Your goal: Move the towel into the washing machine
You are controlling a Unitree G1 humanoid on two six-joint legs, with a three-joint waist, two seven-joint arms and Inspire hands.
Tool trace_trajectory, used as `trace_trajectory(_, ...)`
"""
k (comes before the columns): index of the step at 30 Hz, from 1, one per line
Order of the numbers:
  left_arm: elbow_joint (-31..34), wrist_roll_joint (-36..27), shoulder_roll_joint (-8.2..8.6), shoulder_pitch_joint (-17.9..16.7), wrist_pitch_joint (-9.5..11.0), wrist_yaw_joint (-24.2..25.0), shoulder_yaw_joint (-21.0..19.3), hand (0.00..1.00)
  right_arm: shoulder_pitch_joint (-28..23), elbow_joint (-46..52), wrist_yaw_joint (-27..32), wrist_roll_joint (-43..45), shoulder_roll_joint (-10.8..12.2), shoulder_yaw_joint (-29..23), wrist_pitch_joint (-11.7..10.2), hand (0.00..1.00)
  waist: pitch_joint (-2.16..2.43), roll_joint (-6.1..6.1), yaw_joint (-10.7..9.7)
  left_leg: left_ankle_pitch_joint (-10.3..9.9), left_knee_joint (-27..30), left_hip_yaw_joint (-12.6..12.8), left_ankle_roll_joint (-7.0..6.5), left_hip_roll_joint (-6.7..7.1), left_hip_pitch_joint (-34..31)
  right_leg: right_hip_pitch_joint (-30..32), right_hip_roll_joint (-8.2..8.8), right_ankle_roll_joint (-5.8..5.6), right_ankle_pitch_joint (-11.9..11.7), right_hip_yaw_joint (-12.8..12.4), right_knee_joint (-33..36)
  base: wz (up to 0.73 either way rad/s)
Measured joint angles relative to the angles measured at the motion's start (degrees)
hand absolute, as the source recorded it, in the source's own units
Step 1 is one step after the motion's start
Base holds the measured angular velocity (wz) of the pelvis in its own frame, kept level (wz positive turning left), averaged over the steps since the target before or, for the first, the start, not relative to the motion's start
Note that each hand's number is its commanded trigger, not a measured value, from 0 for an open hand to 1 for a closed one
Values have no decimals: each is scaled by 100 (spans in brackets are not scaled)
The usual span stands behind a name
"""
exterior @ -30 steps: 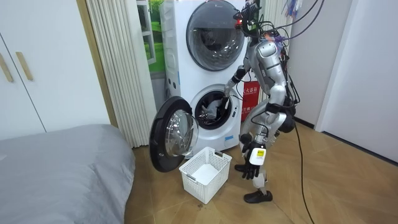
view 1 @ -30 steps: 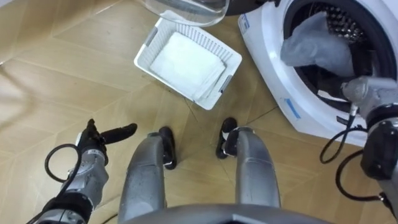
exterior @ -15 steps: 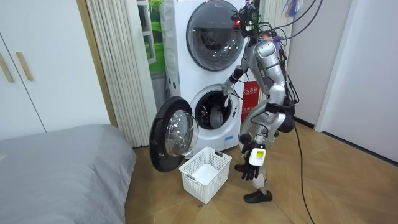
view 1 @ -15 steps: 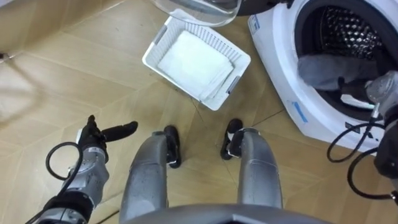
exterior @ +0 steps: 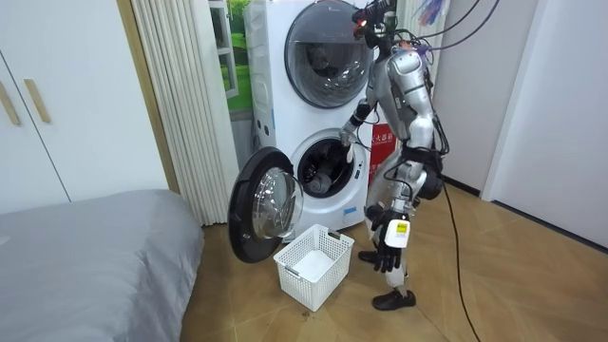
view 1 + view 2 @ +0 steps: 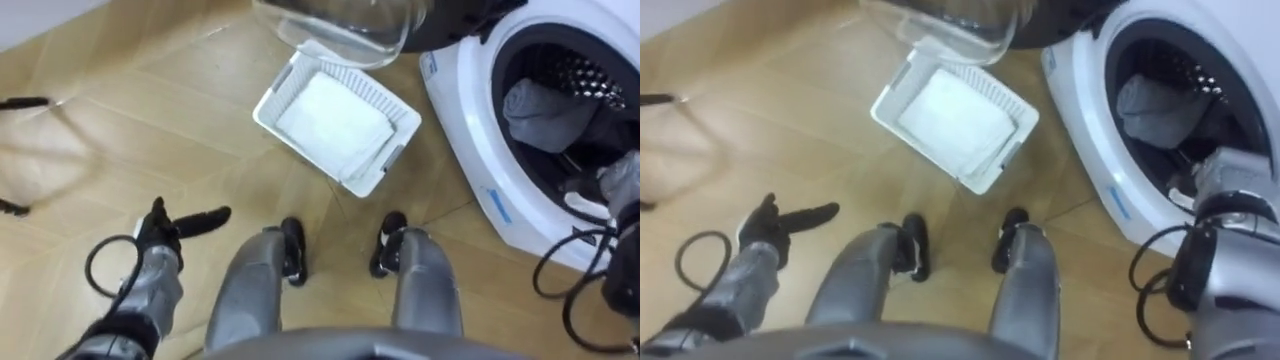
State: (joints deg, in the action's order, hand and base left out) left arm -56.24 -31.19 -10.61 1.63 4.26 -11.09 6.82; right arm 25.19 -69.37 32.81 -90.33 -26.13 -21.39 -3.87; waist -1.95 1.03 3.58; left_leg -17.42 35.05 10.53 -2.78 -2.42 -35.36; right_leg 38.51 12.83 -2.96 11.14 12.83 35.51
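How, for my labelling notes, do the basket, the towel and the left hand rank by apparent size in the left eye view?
1. basket
2. towel and left hand look alike; the hand is nearer the camera, so unranked.

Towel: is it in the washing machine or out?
In. The grey towel lies bunched inside the washing machine's drum, whose door stands open.

Wood-plank floor [image 6: 150,110]. White slatted basket [image 6: 368,90] rests on it, just beside the washing machine [image 6: 465,150] standing on the same floor.
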Motion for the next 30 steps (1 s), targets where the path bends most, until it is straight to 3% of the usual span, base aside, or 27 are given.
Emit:
trace_trajectory(6,-484,623,-1,-8,-1,223,-12,0,-795,58,-755,915,511,497,-53,0,21,-48,8,70,-511,-46,109,-45,702,-729,-206,-13,-81,21,-569,-5)
trace_trajectory(8,-673,802,-12,-37,1,303,-14,0,-1226,-8,-1139,1549,734,955,-58,0,44,-78,-10,98,-734,-77,160,-93,1085,-1166,-324,-18,-139,55,-914,-2)
trace_trajectory(10,-662,971,-13,-177,7,312,-17,0,-1592,-89,-1415,2163,808,1152,-59,0,93,-109,-26,120,-941,-93,191,-101,1367,-1458,-383,-29,-178,89,-1154,0)
trace_trajectory(11,-669,1115,-15,-271,14,310,-40,0,-1866,-193,-1568,2662,806,1389,-95,0,122,-150,-29,131,-1067,-102,211,-112,1556,-1678,-427,-40,-204,127,-1332,0)
trace_trajectory(15,-804,1463,-17,-547,92,291,-224,0,-2599,-376,-2071,4821,1011,2153,-160,0,147,-141,-25,178,-1452,-123,285,-133,2212,-2275,-525,-48,-210,143,-1629,-7)
trace_trajectory(20,-793,1624,-14,-619,115,326,-220,0,-2736,-318,-2642,6177,1264,2686,-150,0,156,-99,-146,199,-1674,-161,323,-142,2641,-2752,-589,-52,-217,203,-1905,3)
trace_trajectory(24,-778,2123,-14,-761,135,319,-296,0,-2742,-191,-3070,7326,1481,2775,-166,0,163,-44,-161,207,-1953,-150,336,-139,3128,-3239,-635,-84,-239,239,-2135,2)
trace_trajectory(30,-773,2341,13,-1032,239,281,-602,0,-2773,-208,-3378,8054,1602,2786,-166,0,162,-39,-164,226,-2179,-132,368,-146,3577,-3643,-692,-105,-252,228,-2313,-3)
